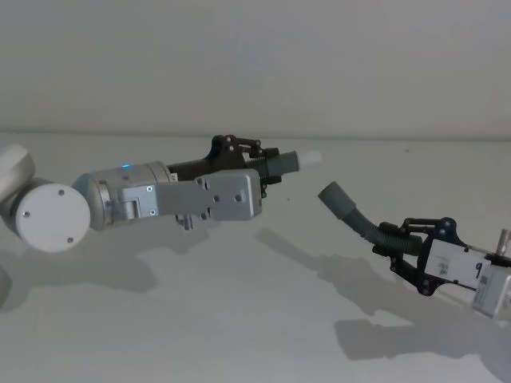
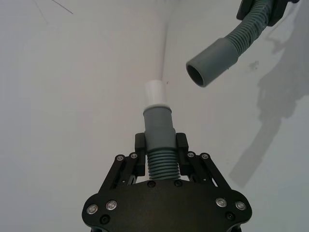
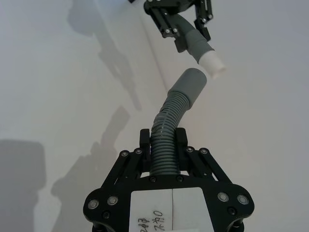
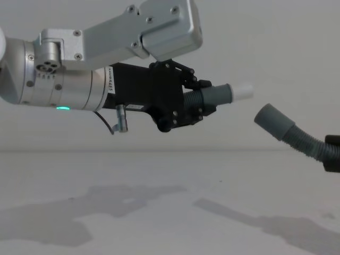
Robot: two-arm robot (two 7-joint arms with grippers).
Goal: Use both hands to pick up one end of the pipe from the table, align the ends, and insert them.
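Left gripper (image 1: 267,163) is held up off the table (image 1: 200,319), clenched on the white-tipped hose piece (image 2: 159,140), with a finger pressed to each side of its corrugated part. Just past the fingertips the smooth grey cuff (image 2: 158,123) sticks straight out, and the narrower white tip (image 2: 155,93) stands beyond that, free in the air. The arm behind this gripper lies nearly level, and a green light (image 4: 62,109) glows on its underside.

Ahead of the white tip and a little lower, with a clear gap between them, is the hollow cuff (image 1: 337,197) of the second hose piece (image 1: 366,226). Its open mouth is tilted up toward the tip. The two ends are near each other but do not touch and are not in line.

Farther on, the second hose piece bends down and away from its cuff to the right gripper (image 1: 395,239). This one grips the corrugated part between both fingers and is also raised off the table. A white label (image 3: 171,208) with handwriting sits on its body. Shadows of both arms fall on the table below.
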